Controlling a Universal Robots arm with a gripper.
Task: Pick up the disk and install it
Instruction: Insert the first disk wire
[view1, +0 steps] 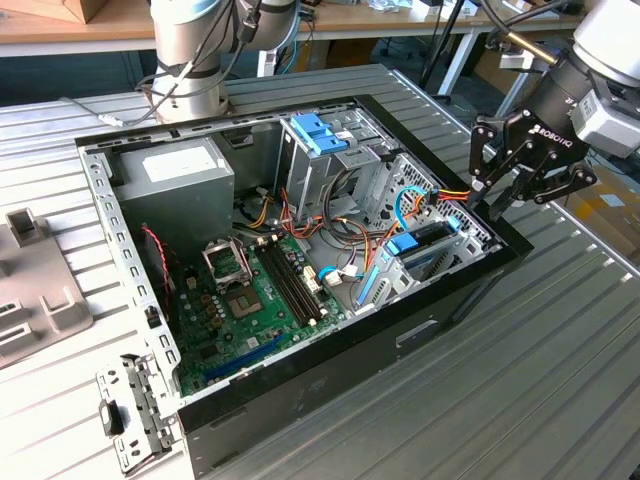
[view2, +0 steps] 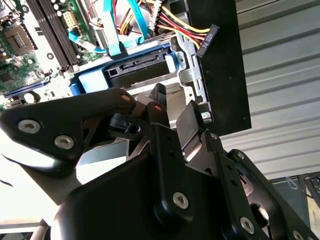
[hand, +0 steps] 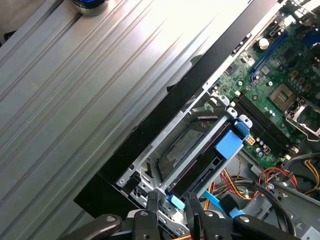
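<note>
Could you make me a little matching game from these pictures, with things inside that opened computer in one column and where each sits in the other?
Things:
1. the disk
2. the gripper
3. the motherboard
4. the grey power supply box

Places:
A. flat on the floor of the case
B. in the drive bay at the case's front edge, by the exterior view's right
C. in the far corner of the case, beside the arm's base
D. above the rim of the case, next to the drive bay

Pairs: 1-B, 2-D, 3-A, 4-C

One disk, one computer case, one gripper
</note>
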